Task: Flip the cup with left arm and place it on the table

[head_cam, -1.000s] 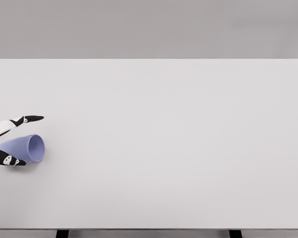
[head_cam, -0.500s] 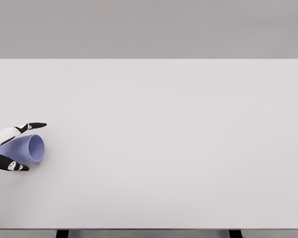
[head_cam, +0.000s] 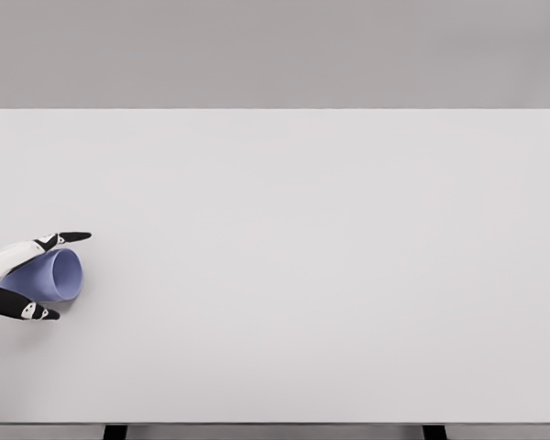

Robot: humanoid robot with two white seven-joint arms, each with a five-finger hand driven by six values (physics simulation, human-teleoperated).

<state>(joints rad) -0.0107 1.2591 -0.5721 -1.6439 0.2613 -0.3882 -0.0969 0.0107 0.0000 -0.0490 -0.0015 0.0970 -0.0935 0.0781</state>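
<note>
Moved a little further since earlier, the left robot hand (head_cam: 35, 275) is still open around the sideways lavender cup (head_cam: 48, 275) on the desk (head_cam: 302, 257), ready to flip it

We see a wide white table (head_cam: 330, 275) that fills most of the view, its far edge running straight across near the top. Behind it we have a plain grey wall (head_cam: 275, 50), and below its near edge two dark table legs (head_cam: 115, 432) show.

No text, label, brand, number or sign can be read anywhere.
</note>
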